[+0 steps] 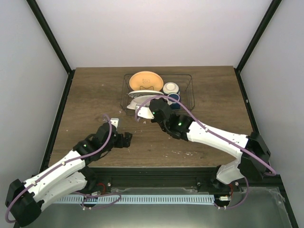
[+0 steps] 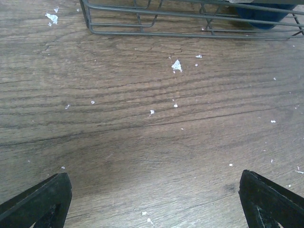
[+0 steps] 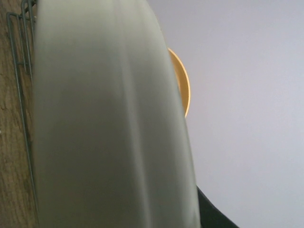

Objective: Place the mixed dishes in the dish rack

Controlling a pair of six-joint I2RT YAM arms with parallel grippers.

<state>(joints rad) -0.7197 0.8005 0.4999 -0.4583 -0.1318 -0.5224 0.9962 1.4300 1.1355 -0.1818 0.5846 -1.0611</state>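
- Two arms are over the brown wood-grain table [image 1: 90, 95], and only the right one is busy.
- Right gripper [image 1: 153, 109] is clenched on the rim of the pale off-white round plate [image 1: 137, 103]. In the right wrist view that plate [image 3: 104, 123] fills the left half, blurred, with one dark finger [image 3: 211, 214] tight against it.
- The pale plate is tilted at the near-left corner of the dark thin-wire dish rack [image 1: 191, 90], partly out past the wires [image 3: 19, 71].
- Inside the rack, the round orange plate [image 1: 146, 79] stands at the far left, and its edge [image 3: 183, 90] peeks out behind the pale plate.
- White plate with black markings [image 1: 145, 92] sits between those two.
- Small white bowl [image 1: 171, 87] is at the right, with the dark blue mug [image 1: 174, 98] just nearer.
- Left gripper [image 1: 127, 138] is released, with its fingers spread wide over bare wood [image 2: 154, 175], near and left of the rack [image 2: 142, 32].
- White flecks [image 2: 176, 65] dot the boards.
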